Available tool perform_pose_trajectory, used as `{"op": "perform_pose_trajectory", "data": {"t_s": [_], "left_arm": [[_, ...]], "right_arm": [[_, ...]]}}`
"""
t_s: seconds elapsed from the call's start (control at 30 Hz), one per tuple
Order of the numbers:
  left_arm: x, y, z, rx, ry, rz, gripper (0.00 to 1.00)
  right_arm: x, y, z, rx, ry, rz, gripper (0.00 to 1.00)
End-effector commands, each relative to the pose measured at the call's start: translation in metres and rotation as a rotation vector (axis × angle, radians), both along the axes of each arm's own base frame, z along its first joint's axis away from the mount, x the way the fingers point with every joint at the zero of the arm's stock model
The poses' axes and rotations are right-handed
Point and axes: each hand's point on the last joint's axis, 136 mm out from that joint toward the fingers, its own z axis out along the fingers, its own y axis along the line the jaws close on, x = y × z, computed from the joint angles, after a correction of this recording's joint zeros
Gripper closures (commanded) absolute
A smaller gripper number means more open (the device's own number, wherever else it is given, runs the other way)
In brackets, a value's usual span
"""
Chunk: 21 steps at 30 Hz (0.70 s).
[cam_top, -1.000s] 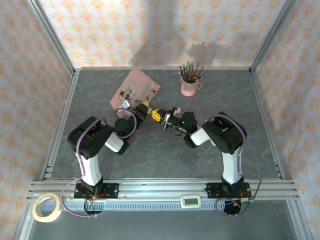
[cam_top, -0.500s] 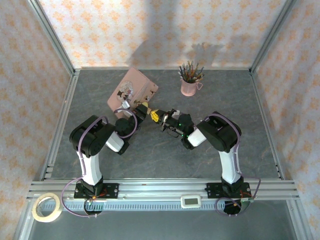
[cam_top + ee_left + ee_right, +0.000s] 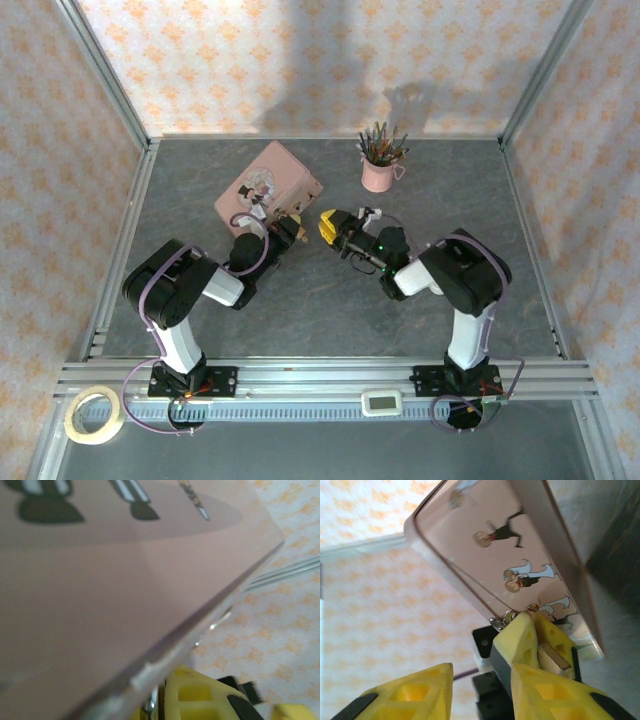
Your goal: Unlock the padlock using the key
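Note:
The pink tin (image 3: 268, 185) lies at the back left of the table, tilted toward the arms. My left gripper (image 3: 293, 226) is at the tin's near corner. In the right wrist view the left gripper's yellow fingers (image 3: 532, 637) are shut on the padlock (image 3: 553, 660), a small brass block. A silver shackle (image 3: 501, 621) shows just above them at the tin's edge (image 3: 510, 555). My right gripper (image 3: 329, 224) is a short way to the right, open, with nothing between its fingers (image 3: 405, 695). I cannot make out the key. In the left wrist view the tin's lid (image 3: 125, 580) lies close over my left gripper (image 3: 156, 707).
A pink cup of pencils (image 3: 379, 172) stands behind the right gripper. A tape roll (image 3: 93, 413) and a small white device (image 3: 381, 402) lie on the near rail. Patterned walls close in the table on three sides.
The right gripper has gone from shut to open and has pulled back to the right, away from the left gripper's fingers. The left arm and the tin have shifted slightly.

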Motion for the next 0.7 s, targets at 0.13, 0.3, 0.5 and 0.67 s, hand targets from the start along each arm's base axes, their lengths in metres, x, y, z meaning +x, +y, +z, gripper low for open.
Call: {"op": "perform_pose_trajectory", "data": {"t_s": [0.13, 0.3, 0.5, 0.67], "left_arm": [[0.012, 0.001, 0.018, 0.023, 0.001, 0.025, 1.0], [0.013, -0.002, 0.015, 0.036, 0.027, 0.015, 1.0], [0.011, -0.003, 0.021, 0.018, 0.026, 0.002, 1.0], [0.006, -0.003, 0.027, -0.003, 0.008, 0.0, 1.0]], "right_arm": [[-0.02, 0.004, -0.048, -0.837, -0.275, 0.092, 0.63], [-0.022, -0.001, -0.059, -1.112, -0.366, 0.184, 0.63], [-0.035, 0.009, -0.072, -1.127, -0.367, 0.277, 0.63], [-0.038, 0.023, -0.053, -0.867, -0.251, 0.183, 0.61]]}}
